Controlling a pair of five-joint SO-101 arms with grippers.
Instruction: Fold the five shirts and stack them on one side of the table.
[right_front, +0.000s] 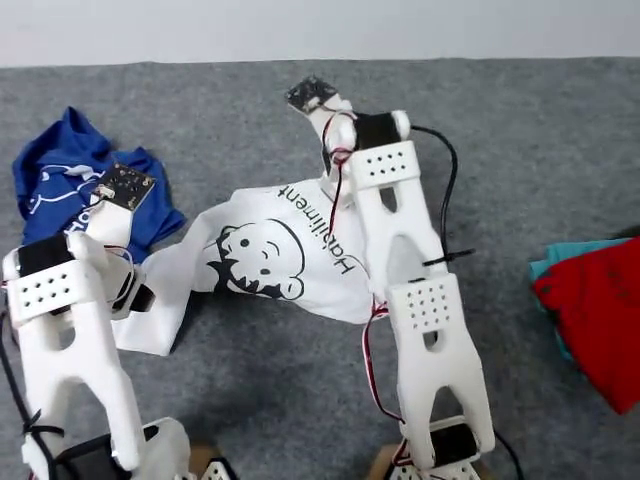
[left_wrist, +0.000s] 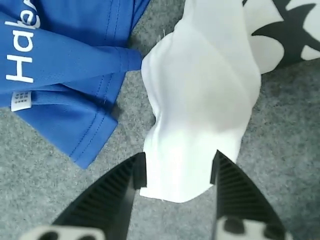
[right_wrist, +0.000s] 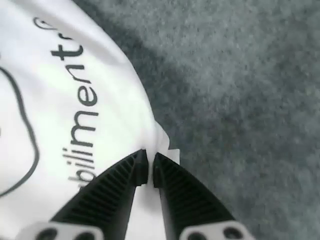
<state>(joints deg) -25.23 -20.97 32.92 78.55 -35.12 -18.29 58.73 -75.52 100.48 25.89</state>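
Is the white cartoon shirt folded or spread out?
Spread out, not folded: the white shirt lies print-up and rumpled on the table, with the right gripper pinching its edge.

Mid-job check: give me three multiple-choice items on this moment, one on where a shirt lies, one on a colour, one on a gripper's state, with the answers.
1. Where on the table does the blue shirt lie?
A. At the far left, beside the white shirt.
B. At the right edge.
C. Between the two arm bases.

2. What colour is the shirt that peeks out from under the red shirt?
A. Yellow.
B. Teal.
C. Black.

3. How is the right gripper?
A. Open over bare table.
B. Shut on the blue shirt.
C. Shut on the white shirt's edge.

Answers:
1 A, the high view shows it at the far left, by the white sleeve.
2 B, the teal shirt shows along the red one's edge.
3 C, the right wrist view shows its jaws closed on the white hem.
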